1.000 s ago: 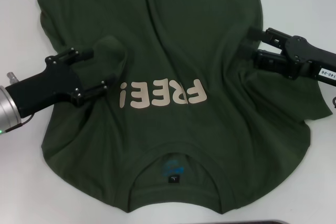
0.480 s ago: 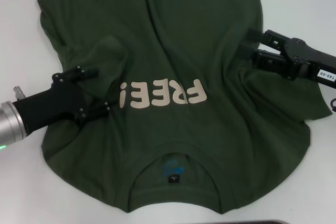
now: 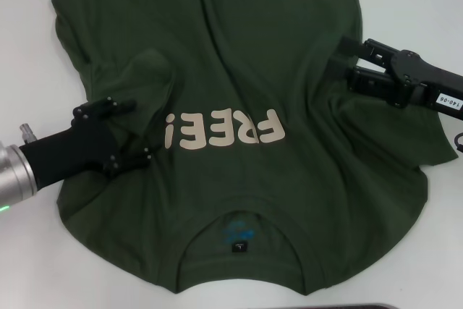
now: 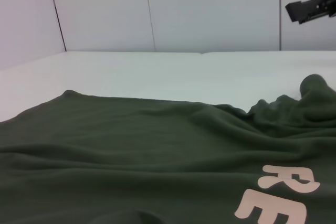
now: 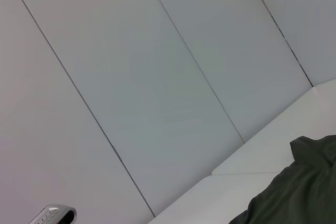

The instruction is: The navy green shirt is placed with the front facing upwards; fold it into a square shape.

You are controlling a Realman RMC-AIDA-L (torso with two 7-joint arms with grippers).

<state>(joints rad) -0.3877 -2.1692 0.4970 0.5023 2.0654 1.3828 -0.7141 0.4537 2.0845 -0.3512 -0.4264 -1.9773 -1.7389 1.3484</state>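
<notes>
The navy green shirt (image 3: 239, 48) lies spread front-up on the white table, its cream letters (image 3: 224, 129) upside down to me and its collar with the black tag (image 3: 239, 247) near the front edge. A folded-in hump of cloth (image 3: 152, 70) rests on its left side. My left gripper (image 3: 132, 132) is open, low over the shirt's left side, just left of the letters, with nothing between its fingers. My right gripper (image 3: 349, 59) is open at the shirt's right side; in the left wrist view the right gripper (image 4: 310, 4) hangs above a raised peak of cloth (image 4: 315, 83).
White table (image 3: 22, 251) surrounds the shirt on the left, right and front. A thin dark edge (image 3: 362, 307) shows at the very front. In the right wrist view, pale wall panels fill most of the picture, with a corner of the shirt (image 5: 299, 182).
My left gripper has moved down and toward the front, off the hump of cloth, which stays folded on the shirt. The right gripper has stayed where it was.
</notes>
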